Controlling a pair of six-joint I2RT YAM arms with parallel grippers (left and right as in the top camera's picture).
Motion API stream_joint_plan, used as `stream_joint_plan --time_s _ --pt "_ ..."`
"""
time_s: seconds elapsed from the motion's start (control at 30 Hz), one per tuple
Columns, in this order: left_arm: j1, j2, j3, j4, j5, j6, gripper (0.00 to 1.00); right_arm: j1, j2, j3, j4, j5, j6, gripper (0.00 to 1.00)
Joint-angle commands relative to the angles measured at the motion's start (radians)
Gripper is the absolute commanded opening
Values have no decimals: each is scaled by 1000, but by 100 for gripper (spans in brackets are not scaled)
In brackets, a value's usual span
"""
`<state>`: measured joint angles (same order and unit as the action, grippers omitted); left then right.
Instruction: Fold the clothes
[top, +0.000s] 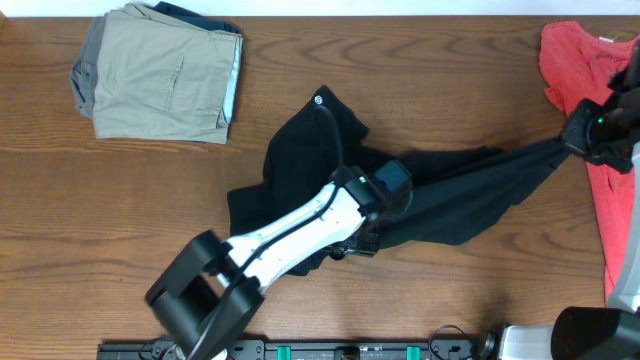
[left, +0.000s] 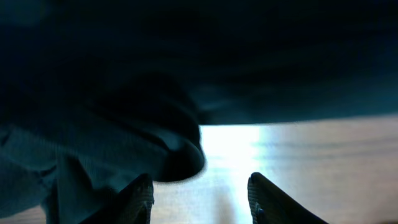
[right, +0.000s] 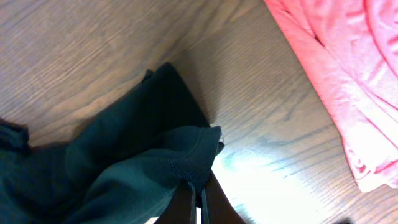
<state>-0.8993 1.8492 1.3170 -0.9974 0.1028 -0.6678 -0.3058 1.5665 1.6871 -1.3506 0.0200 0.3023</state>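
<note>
Clothes (top: 300, 160), khaki garment (top: 165, 75) on table (top: 450, 80)

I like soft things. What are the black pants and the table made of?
The black pants look like soft, matte knit fabric: they drape and crumple, with a ribbed edge. The table looks like smooth wood or laminate: brown grain lines and glare.
</note>
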Motion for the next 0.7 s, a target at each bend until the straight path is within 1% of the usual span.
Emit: stream_joint_plan --time_s 0.0,0.17,0.3,0.4,0.67 --pt "-1 48 -9 -6 -42 -59 51 -23 -1 13 0 -4 -26 2" --pt "-1 80 -9 -7 -62 -131 50 -22 -1 13 0 -6 -27 2" --pt "0 79 -9 -14 -103 -166 41 -22 -1 13 0 -6 -27 2" --pt "0 77 -9 -15 -104 -166 40 -22 -1 13 0 -6 -27 2" --pt "0 78 -13 -5 -109 -177 41 -22 -1 13 -8 -10 -30 2"
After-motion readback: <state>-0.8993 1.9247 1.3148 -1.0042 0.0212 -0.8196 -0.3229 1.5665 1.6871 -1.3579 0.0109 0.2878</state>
